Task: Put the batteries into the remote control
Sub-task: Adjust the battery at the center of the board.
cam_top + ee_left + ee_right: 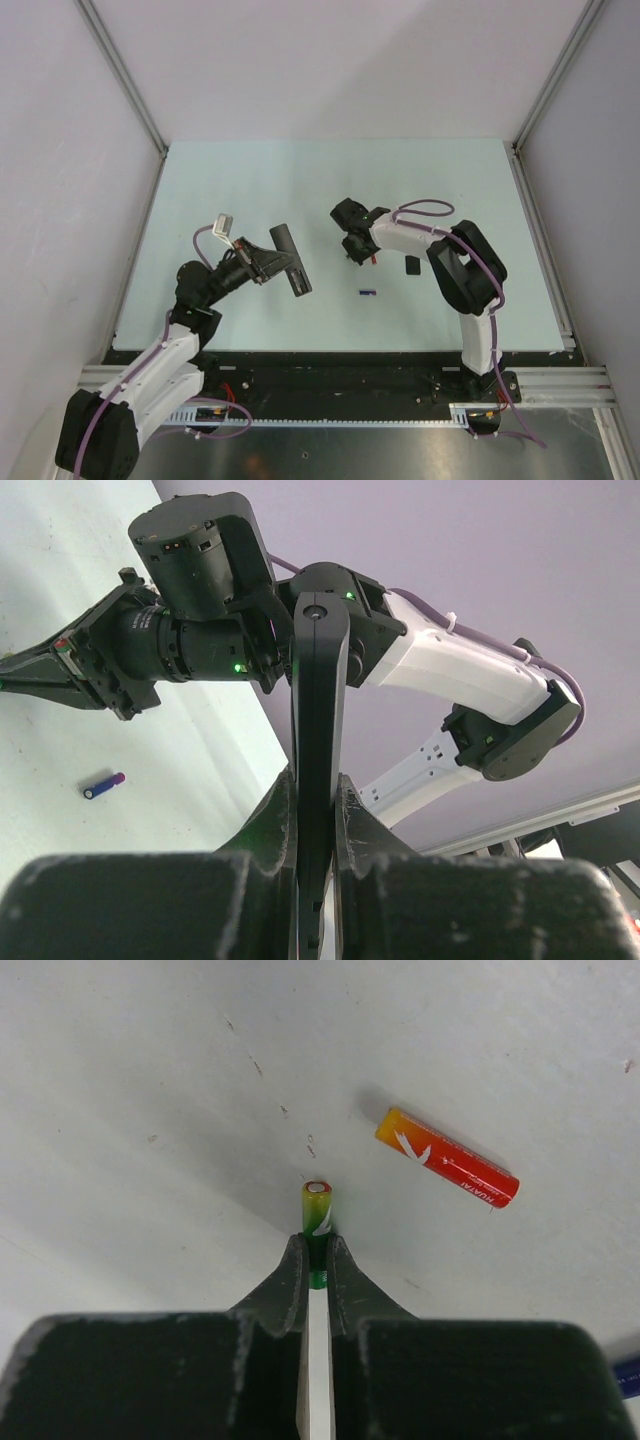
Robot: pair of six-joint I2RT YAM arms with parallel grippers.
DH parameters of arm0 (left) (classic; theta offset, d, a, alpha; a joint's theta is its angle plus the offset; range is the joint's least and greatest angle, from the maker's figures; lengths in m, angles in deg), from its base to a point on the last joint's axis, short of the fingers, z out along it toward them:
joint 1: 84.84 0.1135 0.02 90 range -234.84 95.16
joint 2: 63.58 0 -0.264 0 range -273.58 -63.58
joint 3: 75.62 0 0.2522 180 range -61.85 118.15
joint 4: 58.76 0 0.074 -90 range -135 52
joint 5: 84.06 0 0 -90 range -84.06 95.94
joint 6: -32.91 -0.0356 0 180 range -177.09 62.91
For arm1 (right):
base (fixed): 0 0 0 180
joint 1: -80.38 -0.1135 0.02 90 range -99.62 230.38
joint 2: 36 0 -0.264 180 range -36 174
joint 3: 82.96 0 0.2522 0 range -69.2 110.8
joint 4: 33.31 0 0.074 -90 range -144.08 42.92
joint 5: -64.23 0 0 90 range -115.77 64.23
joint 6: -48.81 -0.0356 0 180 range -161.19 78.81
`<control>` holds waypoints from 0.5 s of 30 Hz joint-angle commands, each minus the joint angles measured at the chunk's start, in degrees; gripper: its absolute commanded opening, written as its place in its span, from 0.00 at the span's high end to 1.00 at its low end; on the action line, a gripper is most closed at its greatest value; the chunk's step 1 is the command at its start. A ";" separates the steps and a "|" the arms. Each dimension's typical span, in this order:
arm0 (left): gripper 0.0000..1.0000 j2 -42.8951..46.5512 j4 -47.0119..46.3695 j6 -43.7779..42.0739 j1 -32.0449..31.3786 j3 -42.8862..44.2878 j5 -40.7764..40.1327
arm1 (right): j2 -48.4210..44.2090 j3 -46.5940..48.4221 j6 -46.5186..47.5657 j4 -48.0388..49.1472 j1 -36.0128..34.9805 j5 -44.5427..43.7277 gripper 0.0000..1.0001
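Observation:
My left gripper [278, 263] is shut on the remote control [292, 262], a slim black bar held above the table. In the left wrist view the remote [320, 710] stands edge-on between the jaws of the left gripper [318, 790]. My right gripper [351, 250] is low over the table, to the right of the remote. In the right wrist view this gripper [316, 1250] is shut on the green battery [317, 1210], which pokes out past the tips. The red battery [446, 1157] lies on the table just beside it and also shows in the top view [374, 258].
A blue-purple battery [367, 292] lies on the table nearer the arms and also shows in the left wrist view [104, 785]. A small black piece [412, 265] lies right of the right gripper. Grey walls close in the table on three sides.

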 commanded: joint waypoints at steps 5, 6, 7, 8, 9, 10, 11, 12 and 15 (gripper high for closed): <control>1.00 0.58 -1.96 0.80 0.42 1.23 -0.94 | 2.27 0.87 0.60 -4.82 0.15 0.00 0.77; 1.00 0.67 -1.96 0.80 0.42 1.23 -0.94 | 2.18 0.87 1.12 -4.99 0.15 0.08 0.73; 1.00 0.67 -1.79 0.80 0.42 1.06 -0.94 | 2.09 0.96 1.39 -5.43 0.15 0.09 0.70; 1.00 0.85 -1.78 0.80 0.42 1.06 -0.94 | 2.00 0.96 1.65 -5.43 0.15 0.09 0.68; 1.00 0.76 -1.78 0.80 0.42 0.97 -1.11 | 1.92 0.96 2.18 -5.43 0.15 0.17 0.65; 1.00 0.94 -1.70 0.89 0.42 0.88 -1.03 | 1.83 0.96 2.36 -5.70 0.15 0.09 0.63; 1.00 1.02 -1.70 0.89 0.42 0.79 -0.94 | 1.91 0.87 2.62 -6.05 0.15 0.09 0.62; 1.00 1.11 -1.70 0.89 0.42 0.79 -0.94 | 1.74 0.87 2.79 -6.31 0.15 0.09 0.60; 1.00 1.20 -1.52 0.80 0.42 0.79 -0.85 | 1.30 0.96 3.58 -7.01 0.06 -0.09 0.59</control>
